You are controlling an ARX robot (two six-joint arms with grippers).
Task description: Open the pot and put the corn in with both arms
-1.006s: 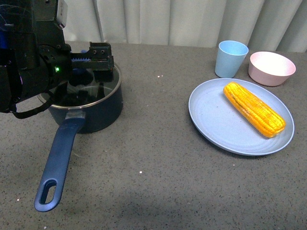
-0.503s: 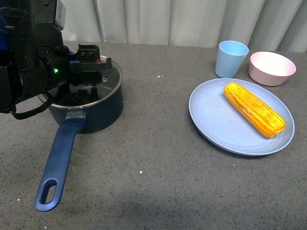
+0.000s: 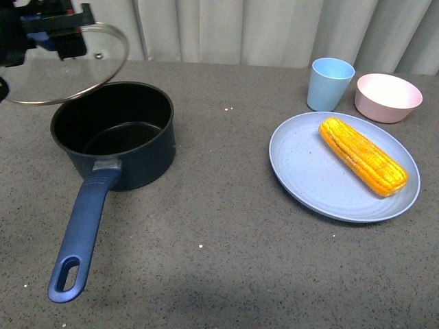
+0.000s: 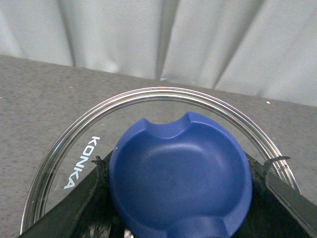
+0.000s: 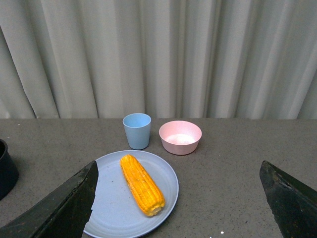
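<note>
– Glass could break here: the round clear lid with a steel rim (image 3: pixel 96 65) hangs tilted in the air by the far left edge of the dark navy saucepan (image 3: pixel 113 133). The left gripper (image 3: pixel 67 35) pinches only its blue plastic knob (image 4: pixel 181 178). If that pinch slips, the lid falls on the pot rim or the table.
– And the yellow-orange corn cob (image 3: pixel 363 156)?
– It lies on the pale blue round plate (image 3: pixel 302 195), well apart from the open pot. The right gripper (image 5: pixel 178 168) is spread wide and empty. A round cob may roll out of a poor grip.
– What is hidden?
– The front view cuts off the left arm and does not show the right arm. The pads under the knob cannot be seen.
</note>
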